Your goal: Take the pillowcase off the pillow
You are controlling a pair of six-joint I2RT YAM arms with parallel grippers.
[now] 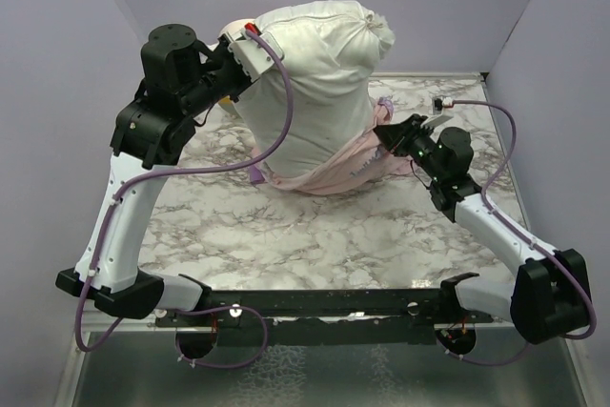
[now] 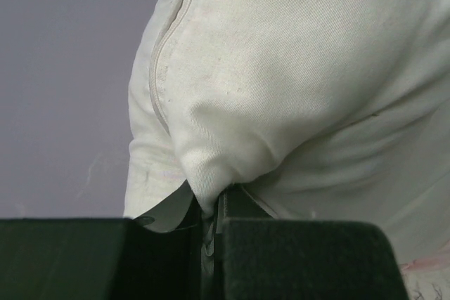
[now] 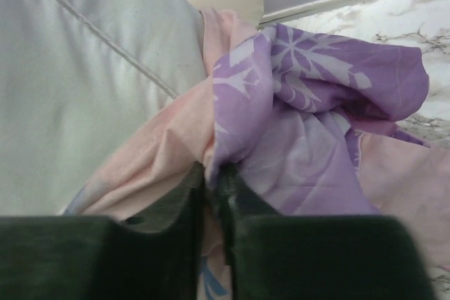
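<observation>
While the pillow (image 1: pixel 319 73) is held up by one corner, pinched tight in the left hand (image 2: pixel 209 217), its bulk is hung above the marble surface (image 1: pixel 315 235) so that the cover can be drawn off downward. The pillowcase (image 1: pixel 329 176) is bunched round the pillow's lower end only, with its pale pink inside turned out and its folds resting on the surface. Most of the white cushion is already bared. The right hand (image 3: pixel 213 173) is seen closed on a gathered fold of the pillowcase, where pink lining meets purple snowflake print, low at the right of the pillow. The two grips are set at opposite ends, so a pull away from the raised corner is judged enough to slip the last fabric free. A slip of the thin fold from the pinch is judged the likeliest fault.
</observation>
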